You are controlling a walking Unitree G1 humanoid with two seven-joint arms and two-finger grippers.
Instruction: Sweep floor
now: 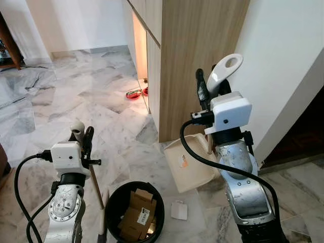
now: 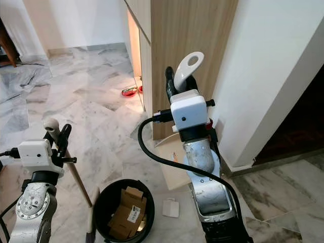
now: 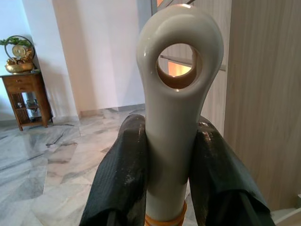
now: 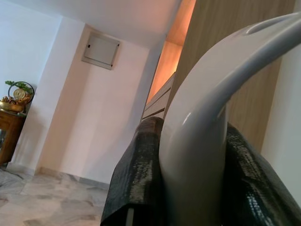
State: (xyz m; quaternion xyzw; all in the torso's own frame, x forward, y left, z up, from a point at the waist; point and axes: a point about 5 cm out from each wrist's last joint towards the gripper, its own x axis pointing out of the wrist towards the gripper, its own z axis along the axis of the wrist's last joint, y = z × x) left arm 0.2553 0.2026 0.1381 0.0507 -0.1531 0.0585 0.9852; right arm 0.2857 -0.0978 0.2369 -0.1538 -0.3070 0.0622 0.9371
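the left gripper [image 1: 81, 135] is closed tight around the top of the broom handle [image 3: 175, 141], its two black fingers [image 3: 123, 179] pinching the pale plastic cap just under the hanging hole. the right gripper [image 1: 211, 87] is likewise clamped on the curved grey handle of the dustpan [image 1: 188, 164], which hangs at about 5 o'clock from the scene's middle, in front of the wooden cabinet [image 1: 195, 55].

the broom looks light and stiff: a thin wooden stick with a smooth, probably slippery plastic end. the hold at the very tip gives long reach but little leverage, so the head could swing. its long axis runs from the cap at 8 o'clock down toward 6 o'clock, ending beside the black bin [image 1: 132, 212], with the brush end out of clear sight.

the dustpan seems rigid, light plastic; its handle rises upright and its tray tilts down toward the marble floor [image 1: 91, 96]. a small white scrap [image 1: 179, 209] lies just beside the bin, near the pan's lip.
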